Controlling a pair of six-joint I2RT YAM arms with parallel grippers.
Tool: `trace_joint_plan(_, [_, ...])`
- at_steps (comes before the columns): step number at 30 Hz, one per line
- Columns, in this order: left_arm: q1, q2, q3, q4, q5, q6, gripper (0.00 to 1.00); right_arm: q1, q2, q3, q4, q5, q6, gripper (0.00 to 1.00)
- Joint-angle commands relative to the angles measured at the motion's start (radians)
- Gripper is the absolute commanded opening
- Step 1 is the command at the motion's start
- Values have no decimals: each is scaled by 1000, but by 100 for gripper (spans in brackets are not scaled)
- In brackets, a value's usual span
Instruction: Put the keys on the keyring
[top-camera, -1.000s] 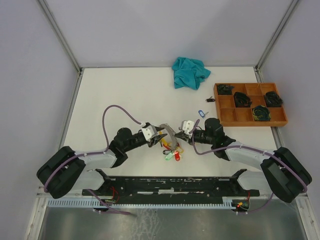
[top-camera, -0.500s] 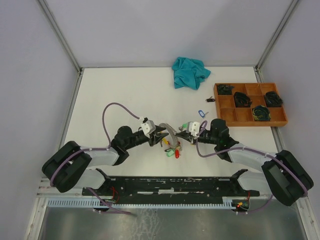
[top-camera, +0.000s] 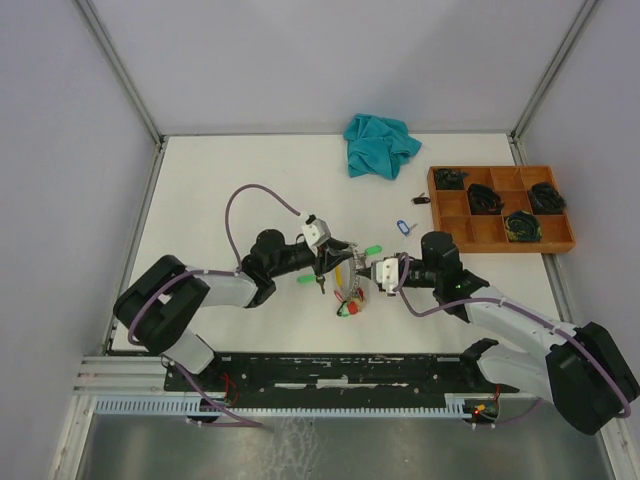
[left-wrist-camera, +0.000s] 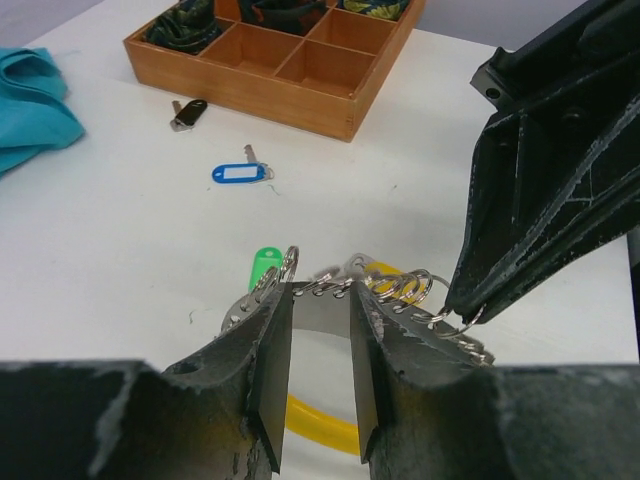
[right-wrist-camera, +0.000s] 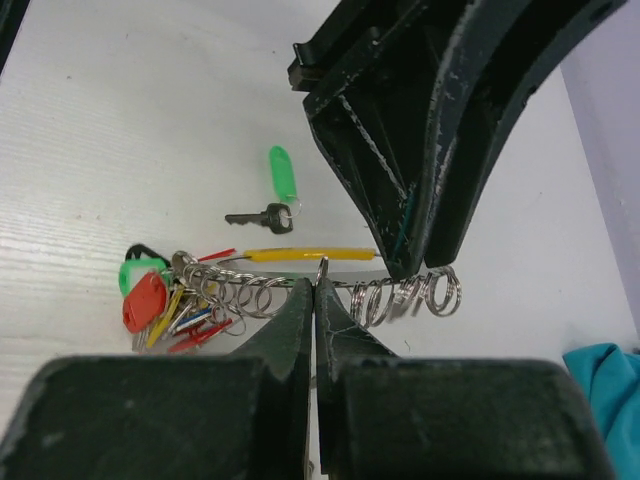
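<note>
The keyring (right-wrist-camera: 400, 292) is a silver wire strung with small split rings, part of it in a yellow sleeve (right-wrist-camera: 310, 254), hanging between both grippers (top-camera: 345, 268). My left gripper (left-wrist-camera: 320, 295) is part open at the ring's flat grey part (left-wrist-camera: 320, 315). My right gripper (right-wrist-camera: 318, 285) is shut on one small split ring on the wire. A bunch of keys (right-wrist-camera: 165, 300) with red, yellow and green tags hangs at one end (top-camera: 350, 305). One green-tagged key (right-wrist-camera: 283, 175) lies loose on the table. Another green tag (left-wrist-camera: 262, 268) shows just beyond my left fingers.
A blue-tagged key (top-camera: 404, 226) and a black key (top-camera: 421, 199) lie near the wooden compartment tray (top-camera: 500, 248) at the right. A teal cloth (top-camera: 380, 143) sits at the back. The table's near edge runs just behind both arms.
The left gripper has moved right and away from the bases. The left arm has stretched out. Green tags now show on either side of the ring.
</note>
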Motion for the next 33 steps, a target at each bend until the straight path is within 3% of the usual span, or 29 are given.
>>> trace_joint_plan(1, [6,67,98,24,99,-60,36,2,-5,54,-26,-39,-124,1])
trace_joint_plan(10, [6,39,47,55,146,-33,36,1,47,48,-16,28,-219,1])
trace_joint_plan(18, [5,-43,-89,81,68,0,36,2,93,71,-54,39,-260,1])
trace_joint_plan(25, [-16,-105,-119,-68,-25,-6,37,1,126,78,-66,21,-276,1])
trace_joint_plan(33, [-34,-59,-175,81,15,110,35,1,141,72,-15,-9,-224,1])
